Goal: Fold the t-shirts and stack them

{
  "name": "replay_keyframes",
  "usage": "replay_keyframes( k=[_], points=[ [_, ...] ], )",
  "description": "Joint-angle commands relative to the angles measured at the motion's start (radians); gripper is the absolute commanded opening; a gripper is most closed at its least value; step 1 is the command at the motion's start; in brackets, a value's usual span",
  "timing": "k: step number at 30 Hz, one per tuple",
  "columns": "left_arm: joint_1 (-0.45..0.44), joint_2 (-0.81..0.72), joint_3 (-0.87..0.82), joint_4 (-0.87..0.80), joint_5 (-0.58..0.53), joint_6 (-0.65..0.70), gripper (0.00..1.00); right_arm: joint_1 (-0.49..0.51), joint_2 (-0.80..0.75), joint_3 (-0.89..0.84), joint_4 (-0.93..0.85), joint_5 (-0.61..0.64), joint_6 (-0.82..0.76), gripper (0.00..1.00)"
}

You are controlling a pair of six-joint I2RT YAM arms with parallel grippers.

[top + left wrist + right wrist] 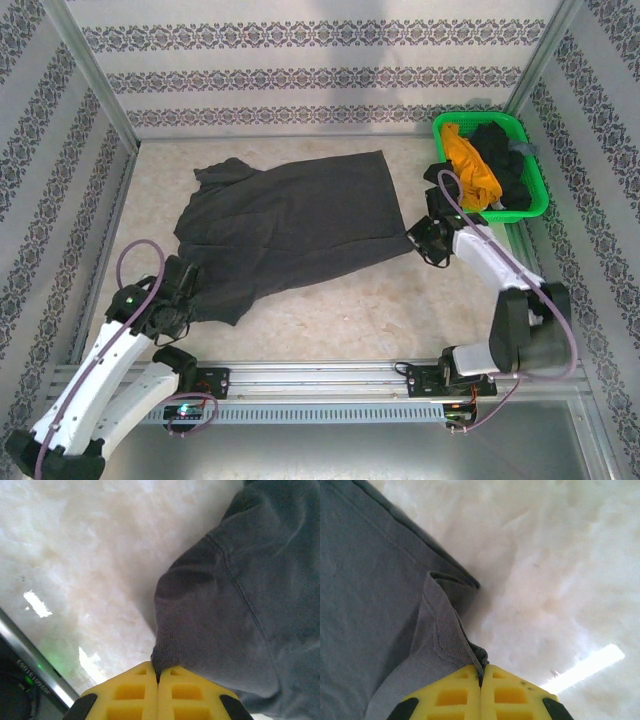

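A large charcoal-grey t-shirt (285, 225) lies spread across the middle of the table. My left gripper (183, 283) is shut on its near left edge; the left wrist view shows the yellow fingers (130, 692) pinching a bunch of the grey cloth (235, 590). My right gripper (420, 237) is shut on the shirt's right corner, and the right wrist view has its yellow fingers (512, 695) clamped on a fold of the grey fabric (375, 595). A mustard-yellow t-shirt (468, 165) and a black t-shirt (505, 160) sit crumpled in the green basket (540, 195).
The green mesh basket stands at the back right, just behind my right arm. Patterned walls with metal posts (95, 75) close in the table on three sides. A metal rail (320, 378) runs along the near edge. Bare tabletop (350, 310) lies in front of the shirt.
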Motion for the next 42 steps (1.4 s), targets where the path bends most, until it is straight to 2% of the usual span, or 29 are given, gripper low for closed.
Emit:
replay_keyframes(
  k=[1,4,8,11,24,35,42],
  points=[
    [0.010,-0.063,0.013,-0.221,-0.003,-0.073,0.00,0.016,-0.128,-0.075,-0.218,0.058,-0.033,0.00],
    [0.010,-0.098,-0.007,-0.268,0.046,-0.100,0.00,0.022,-0.230,-0.144,-0.309,0.047,-0.042,0.00],
    [0.010,-0.087,-0.007,-0.302,0.046,-0.088,0.00,0.028,-0.341,-0.262,-0.366,0.006,-0.045,0.00],
    [0.010,-0.069,-0.025,-0.258,0.064,-0.080,0.00,0.022,-0.350,-0.315,-0.357,-0.014,-0.035,0.00],
    [0.017,0.147,0.037,-0.019,-0.020,-0.012,0.00,0.014,-0.240,-0.230,-0.305,-0.051,-0.020,0.00],
    [0.172,0.369,0.138,0.186,0.033,0.113,0.00,-0.027,-0.101,-0.091,-0.260,-0.103,0.049,0.00],
    [0.206,0.400,0.193,0.162,0.023,0.167,0.00,-0.031,-0.068,-0.011,-0.278,-0.064,0.026,0.00]
  ],
)
